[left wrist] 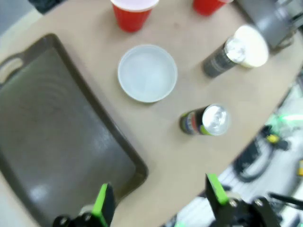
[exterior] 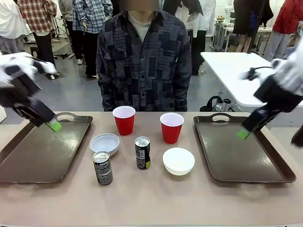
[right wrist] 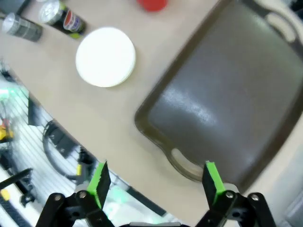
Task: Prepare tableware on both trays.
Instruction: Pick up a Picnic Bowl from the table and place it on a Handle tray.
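The left gripper [exterior: 54,126] hangs high above the left tray [exterior: 40,158]. Its fingers [left wrist: 102,204] are spread wide and touch nothing. The right gripper [exterior: 243,134] hangs high above the right tray [exterior: 239,158]. Its fingers [right wrist: 212,178] are likewise spread wide and free of any object.

Both dark brown trays lie flat on the desk [exterior: 151,203], one at each side, each with a handle cutout at its far end. All the tableware stands on the desk between them. The left red cup [exterior: 124,120] and the right red cup [exterior: 171,127] stand upright toward the far edge, a little apart, with their white insides showing. The left white bowl [exterior: 104,143] sits just beside the left tray's right rim, nearer the robot than the left red cup. The left can [exterior: 102,168] stands upright close in front of that bowl. The right can [exterior: 142,152] stands upright near the middle, between the two bowls. The right white bowl [exterior: 178,161] sits in front of the right red cup, apart from the right tray.

A person in a dark patterned shirt [exterior: 142,61] stands at the far side of the desk.
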Robot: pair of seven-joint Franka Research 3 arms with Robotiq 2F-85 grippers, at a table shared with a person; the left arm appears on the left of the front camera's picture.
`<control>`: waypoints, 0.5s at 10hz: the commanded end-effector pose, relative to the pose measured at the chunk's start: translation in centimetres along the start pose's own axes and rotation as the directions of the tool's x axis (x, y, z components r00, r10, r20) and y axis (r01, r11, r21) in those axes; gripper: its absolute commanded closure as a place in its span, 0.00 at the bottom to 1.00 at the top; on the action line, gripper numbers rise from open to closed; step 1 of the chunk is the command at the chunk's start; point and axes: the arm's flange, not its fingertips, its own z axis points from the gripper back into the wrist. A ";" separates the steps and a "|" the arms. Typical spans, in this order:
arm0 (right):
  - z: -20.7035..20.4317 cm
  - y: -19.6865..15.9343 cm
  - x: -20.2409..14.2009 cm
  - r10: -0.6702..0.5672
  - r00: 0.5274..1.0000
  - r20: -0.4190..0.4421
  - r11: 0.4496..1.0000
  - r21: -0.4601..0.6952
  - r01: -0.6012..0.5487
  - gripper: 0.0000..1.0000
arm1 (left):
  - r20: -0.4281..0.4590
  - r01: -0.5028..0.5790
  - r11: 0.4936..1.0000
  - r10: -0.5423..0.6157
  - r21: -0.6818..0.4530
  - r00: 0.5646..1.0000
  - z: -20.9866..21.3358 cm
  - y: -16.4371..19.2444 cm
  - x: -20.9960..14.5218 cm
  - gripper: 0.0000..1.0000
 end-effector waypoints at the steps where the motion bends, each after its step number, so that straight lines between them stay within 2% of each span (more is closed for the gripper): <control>1: 3.3 -5.7 -1.0 -0.148 0.988 0.038 0.916 0.383 0.123 0.00 | 0.049 -0.128 0.923 0.156 -0.364 0.986 3.2 6.2 -0.3 0.00; 3: 4.8 -10.2 -4.4 -0.247 0.965 0.088 0.799 0.581 0.152 0.00 | 0.054 -0.235 0.818 0.308 -0.525 0.950 4.5 11.1 -2.9 0.00; 4: 5.4 -12.0 -6.0 -0.306 0.947 0.096 0.754 0.632 0.179 0.00 | 0.010 -0.287 0.779 0.352 -0.558 0.936 5.1 12.7 -4.2 0.00; 5: 5.9 -13.8 -7.3 -0.360 0.928 0.099 0.728 0.651 0.213 0.00 | 0.020 -0.319 0.764 0.397 -0.561 0.917 5.9 14.5 -5.5 0.00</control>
